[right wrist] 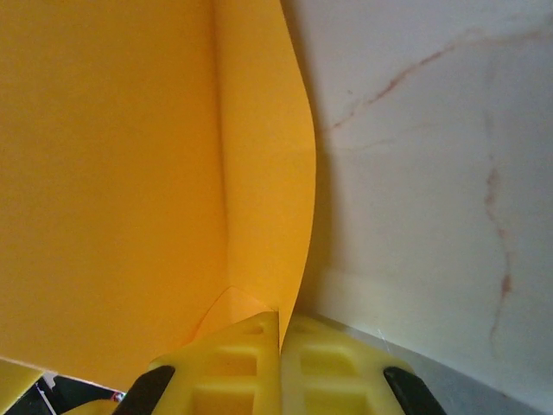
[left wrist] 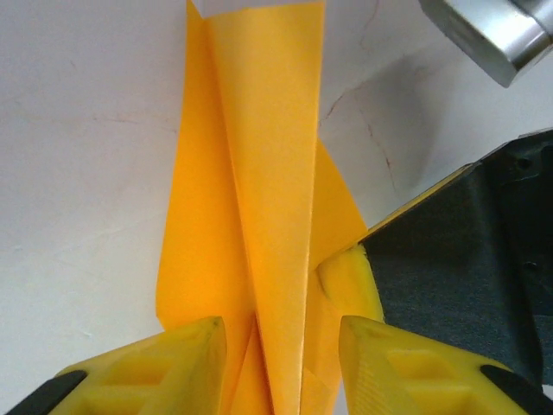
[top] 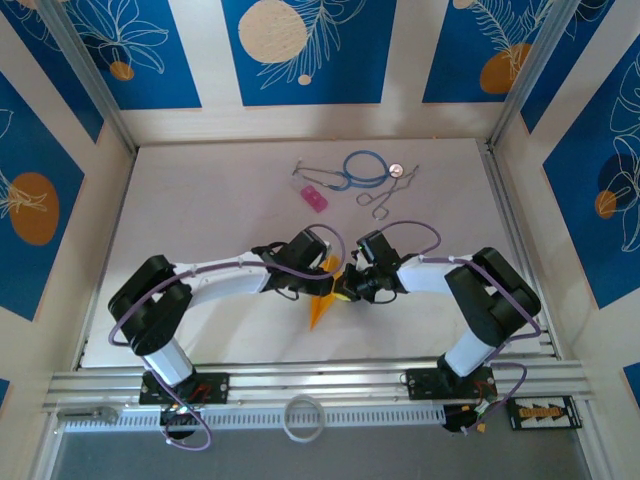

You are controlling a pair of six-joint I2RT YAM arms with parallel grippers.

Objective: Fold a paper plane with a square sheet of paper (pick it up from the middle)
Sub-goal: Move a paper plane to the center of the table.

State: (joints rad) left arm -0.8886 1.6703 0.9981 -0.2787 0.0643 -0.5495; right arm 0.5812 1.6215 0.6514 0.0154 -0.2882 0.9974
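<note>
On the white table (top: 200,200), walled by blue leaf-patterned panels (top: 300,50), the plane (top: 322,300) sits near the front, right gripper (right wrist: 281,333) pinching its edge, left gripper (left wrist: 281,333) spread astride its ridge.

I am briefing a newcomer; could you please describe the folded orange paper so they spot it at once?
On the white table, find where the left white arm and right white arm meet. Between them is the folded orange-yellow paper, a narrow dart pointing towards their bases. Unlike the small pink block farther back, it is orange and sharply pointed.
</note>
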